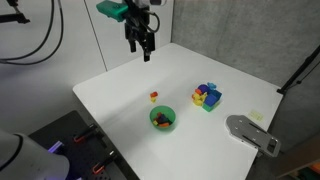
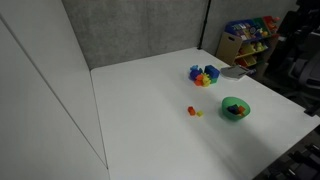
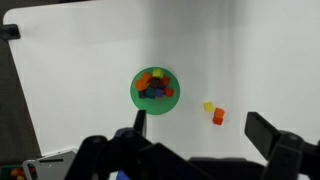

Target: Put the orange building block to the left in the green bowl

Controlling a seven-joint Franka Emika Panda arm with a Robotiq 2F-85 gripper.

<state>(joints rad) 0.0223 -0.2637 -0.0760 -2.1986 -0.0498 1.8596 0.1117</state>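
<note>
The tiny orange building block [image 3: 218, 117] lies on the white table next to a small yellow block [image 3: 208, 107], a short way from the green bowl [image 3: 155, 89]. The bowl holds several colored blocks. Both exterior views show the orange block [image 1: 153, 95] [image 2: 190, 111] and the bowl [image 1: 162, 119] [image 2: 235, 108]. My gripper [image 1: 141, 42] hangs high above the far part of the table, open and empty. In the wrist view its fingers [image 3: 203, 128] frame the blocks from far above. The gripper is seen in both of the exterior views.
A blue-yellow-purple cluster of blocks [image 1: 207, 96] [image 2: 204, 75] sits beyond the bowl. A grey flat device [image 1: 250, 132] lies at the table's edge. A shelf with colored bins [image 2: 248, 38] stands behind the table. A grey wall panel runs along one side.
</note>
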